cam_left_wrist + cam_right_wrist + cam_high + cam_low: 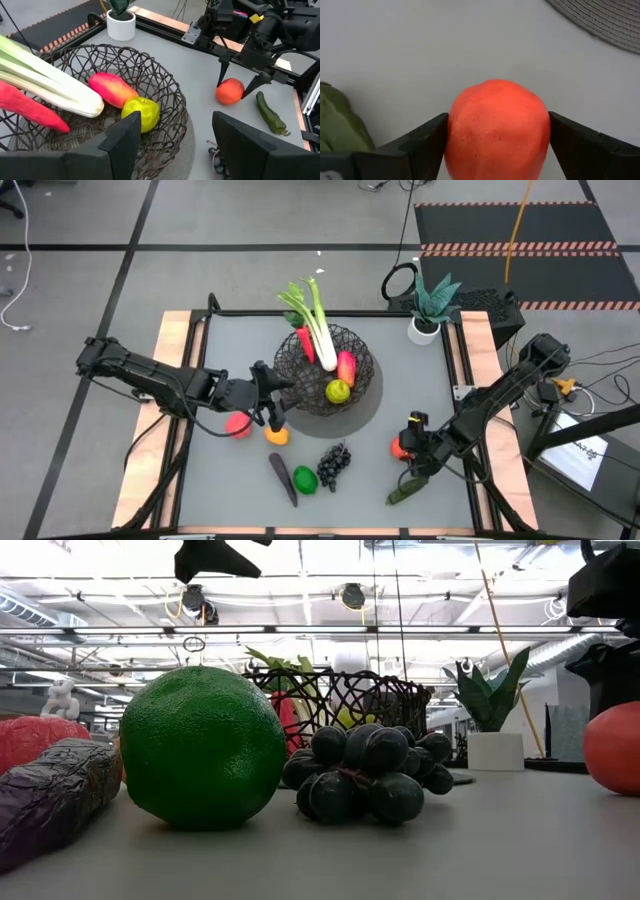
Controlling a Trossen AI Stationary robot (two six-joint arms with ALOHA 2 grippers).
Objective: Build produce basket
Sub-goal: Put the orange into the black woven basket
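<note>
The black wire basket (362,358) stands mid-table and holds a leek (318,330), a red piece (305,342), a red-yellow fruit (346,366) and a yellow-green fruit (338,390). My left gripper (278,402) is open and empty at the basket's left rim; it also shows in the left wrist view (175,131). My right gripper (405,448) is shut on an orange-red fruit (497,125) on the table at the right front. A cucumber (405,490) lies on the table just in front of it. My right gripper pinches the orange-red fruit between its two fingers, at its two opposite sides (454,135). The fingers (221,75) slant down from the table's right side. The fruit's underside rests on the table (612,750).
A red fruit (237,423) and an orange one (277,436) lie below my left gripper. An eggplant (283,478), a green fruit (305,479) and dark grapes (334,463) lie near the front edge. A potted plant (430,310) stands at the far right corner.
</note>
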